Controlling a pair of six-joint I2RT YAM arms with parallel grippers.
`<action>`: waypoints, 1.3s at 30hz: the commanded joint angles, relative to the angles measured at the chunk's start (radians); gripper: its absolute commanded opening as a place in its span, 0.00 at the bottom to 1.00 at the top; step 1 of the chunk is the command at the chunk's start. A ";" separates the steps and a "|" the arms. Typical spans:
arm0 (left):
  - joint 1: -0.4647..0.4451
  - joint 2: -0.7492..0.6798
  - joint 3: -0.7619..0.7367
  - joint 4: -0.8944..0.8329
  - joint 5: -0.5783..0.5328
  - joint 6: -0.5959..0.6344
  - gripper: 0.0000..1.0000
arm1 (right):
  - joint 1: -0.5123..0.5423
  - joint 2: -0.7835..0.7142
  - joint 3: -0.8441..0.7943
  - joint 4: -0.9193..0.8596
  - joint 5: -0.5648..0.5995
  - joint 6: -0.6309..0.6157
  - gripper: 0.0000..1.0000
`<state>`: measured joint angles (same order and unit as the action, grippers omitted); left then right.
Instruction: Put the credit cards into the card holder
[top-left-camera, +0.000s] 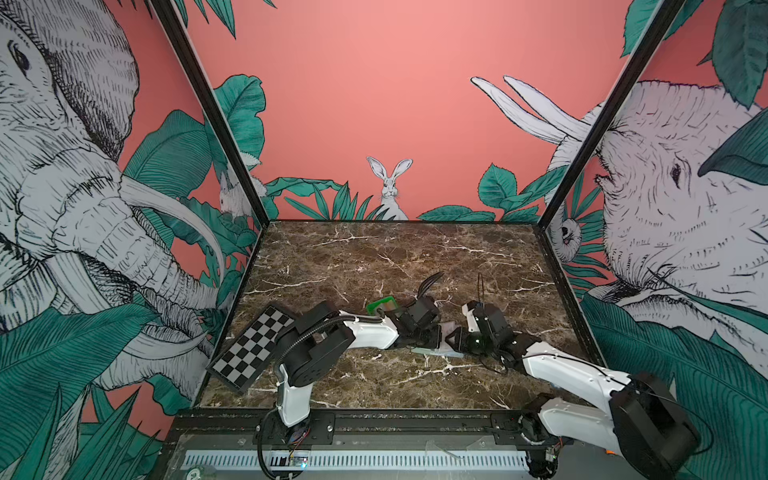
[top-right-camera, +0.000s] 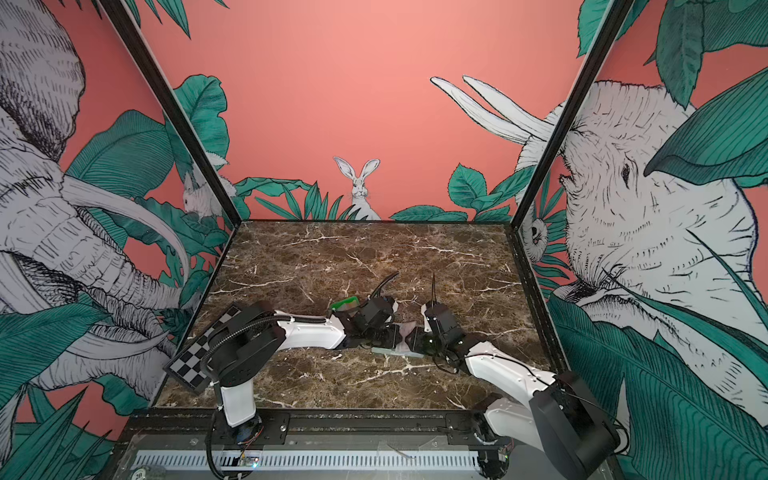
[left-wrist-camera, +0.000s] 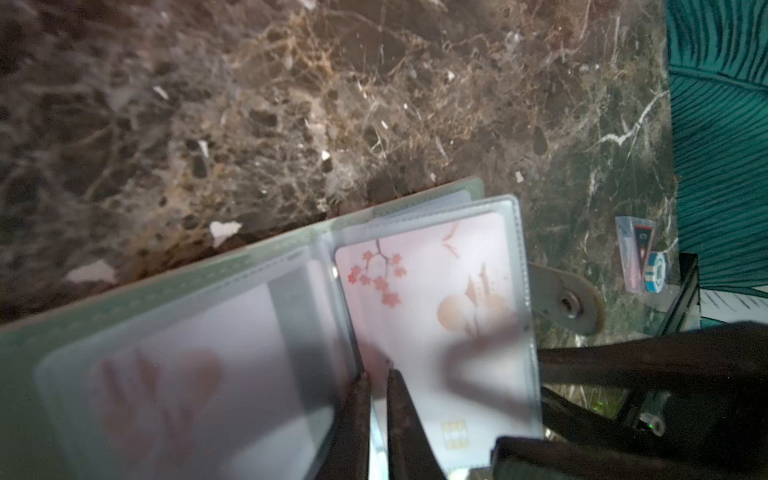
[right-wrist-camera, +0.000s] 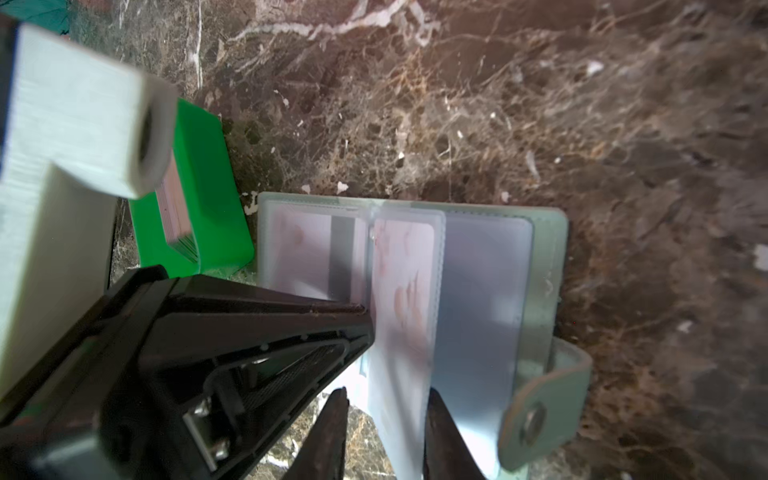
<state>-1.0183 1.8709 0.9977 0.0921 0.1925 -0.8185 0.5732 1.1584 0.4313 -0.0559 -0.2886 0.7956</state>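
Two cards appear seated in the card holder (right-wrist-camera: 544, 266), spread on the surface (right-wrist-camera: 498, 104). The left claw (left-wrist-camera: 378, 374) is nearly together; the right claw is partly open. Next, another of the cards (right-wrist-camera: 176, 216) should be fetched from the tray (right-wrist-camera: 216, 187).

White-shelled arms (top-left-camera: 372, 334), black joints (top-left-camera: 316, 353) — ribbed black cable conduit (top-left-camera: 307, 328), dark tapered left hand (left-wrist-camera: 378, 376)

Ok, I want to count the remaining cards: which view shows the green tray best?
The right wrist view: the green tray is close, its card stack edge-on inside. Both top views show it small; the left wrist view misses it.
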 joint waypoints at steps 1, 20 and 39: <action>0.011 -0.085 -0.033 0.014 0.009 -0.014 0.13 | -0.002 -0.012 0.021 0.018 -0.007 -0.014 0.29; 0.170 -0.427 -0.228 -0.004 0.021 0.037 0.21 | 0.094 0.120 0.190 -0.016 -0.010 -0.038 0.32; 0.287 -0.665 -0.382 -0.170 -0.008 0.079 0.21 | 0.157 0.238 0.364 -0.034 0.042 -0.054 0.33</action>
<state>-0.7422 1.2320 0.6361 -0.0246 0.1970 -0.7582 0.7258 1.3811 0.7643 -0.0948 -0.2546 0.7544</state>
